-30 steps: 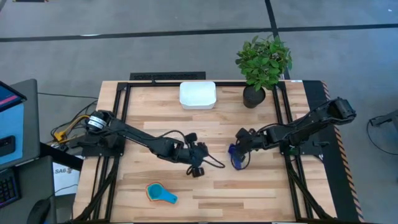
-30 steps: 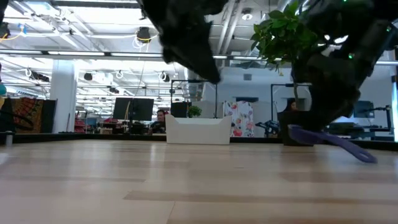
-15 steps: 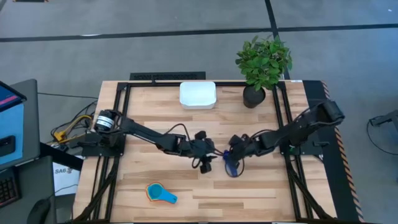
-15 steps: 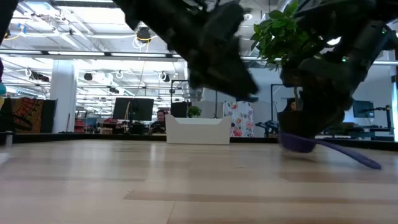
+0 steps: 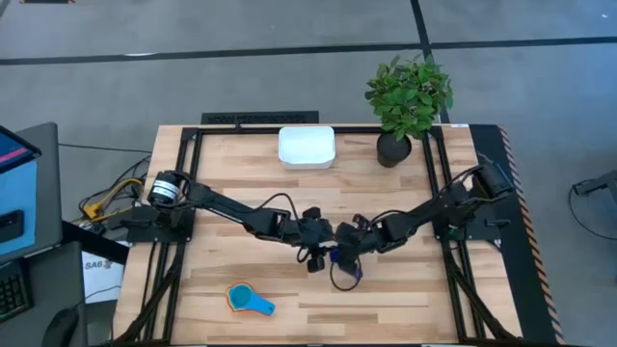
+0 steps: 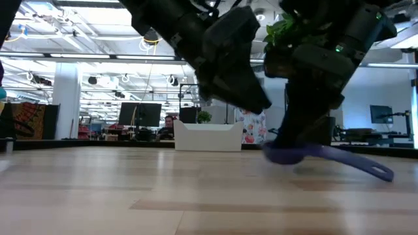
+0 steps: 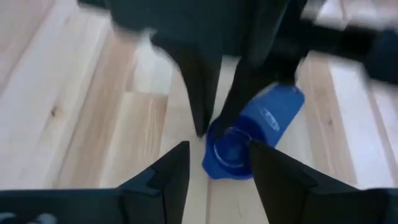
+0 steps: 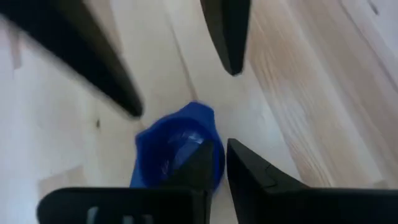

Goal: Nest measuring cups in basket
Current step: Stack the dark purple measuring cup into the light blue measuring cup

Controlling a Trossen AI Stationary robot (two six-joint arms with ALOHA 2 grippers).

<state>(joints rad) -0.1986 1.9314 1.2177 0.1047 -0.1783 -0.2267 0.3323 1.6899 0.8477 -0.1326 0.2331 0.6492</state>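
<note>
A dark blue measuring cup (image 5: 340, 260) sits mouth-up at the table's middle, its handle (image 6: 359, 163) pointing toward the near right. My right gripper (image 8: 219, 158) comes at it from the right and is shut on its bowl. My left gripper (image 7: 217, 146) comes from the left and is open, its fingertips on either side of the bowl's near end and just short of it. A light blue cup in an orange one (image 5: 249, 299) lies near the front edge. The white basket (image 5: 307, 147) stands at the far edge. My right gripper has the bowl's wall at the rim (image 8: 216, 152) between its fingers, one finger (image 8: 193, 171) inside the bowl and the other (image 8: 255, 177) outside. The fingers slant down from the table's right. The cup is upright and low; I cannot tell whether it touches the table.
A black pot with a green plant (image 5: 393, 149) stands at the far right, next to the basket. Bare wood lies between the basket and the two grippers.
My right gripper has gone toward the table's left and a little toward its near edge, taking the dark blue cup along low over the wood. My left gripper has gone toward the right, and the two now meet at the cup.
</note>
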